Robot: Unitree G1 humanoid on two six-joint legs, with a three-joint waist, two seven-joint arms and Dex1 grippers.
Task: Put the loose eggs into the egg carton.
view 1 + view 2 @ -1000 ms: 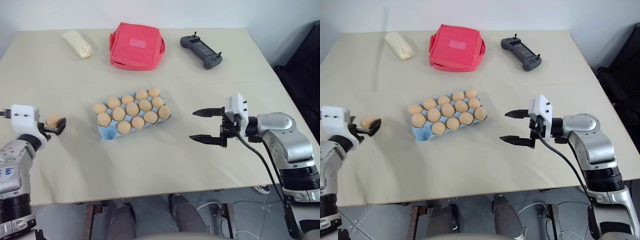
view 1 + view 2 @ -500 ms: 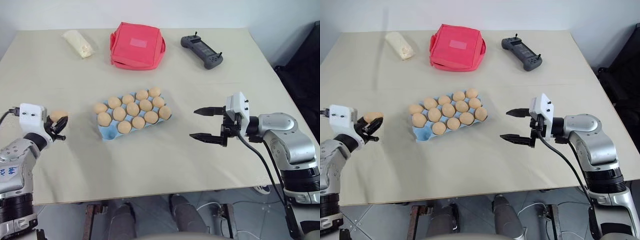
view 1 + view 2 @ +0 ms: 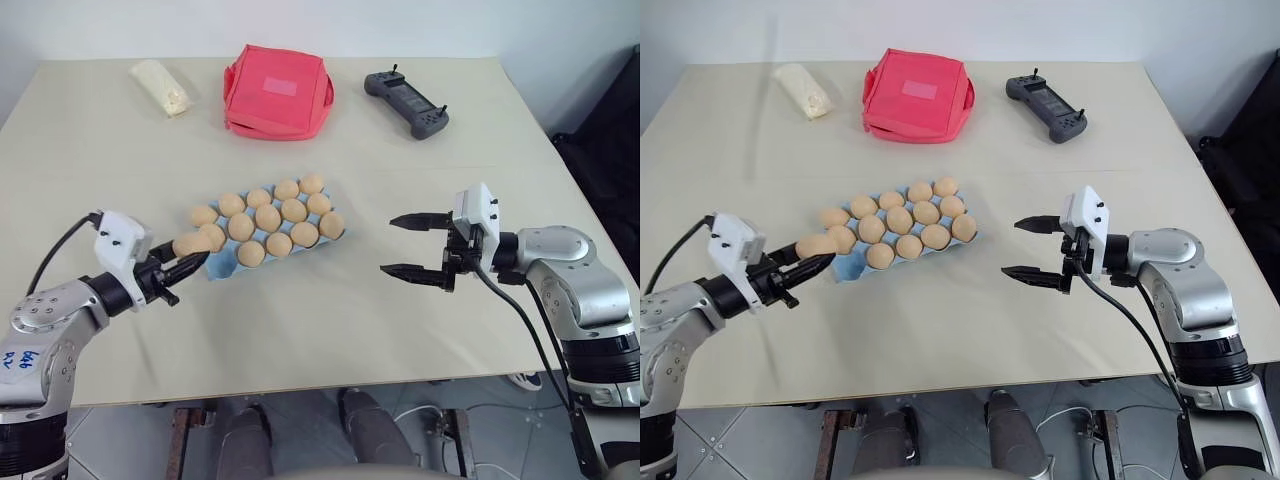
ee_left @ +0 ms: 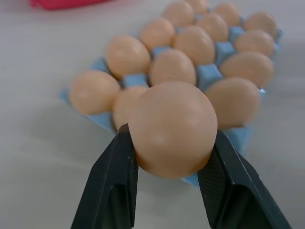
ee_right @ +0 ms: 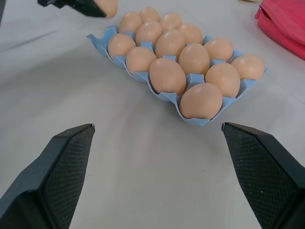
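The left gripper (image 3: pixel 185 266) is clamped on one loose egg (image 4: pixel 173 128), held just beside the near left corner of the egg carton (image 3: pixel 218 266) — its other cups hold eggs — while the right gripper (image 3: pixel 413 246), fingers spread wide and empty, hangs well right of the carton.

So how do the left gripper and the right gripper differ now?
The left gripper has its fingers shut on an egg; the right gripper is open and holds nothing. The left one is at the carton's near-left corner; the right one hovers apart, on the carton's right. Both have two black fingers.
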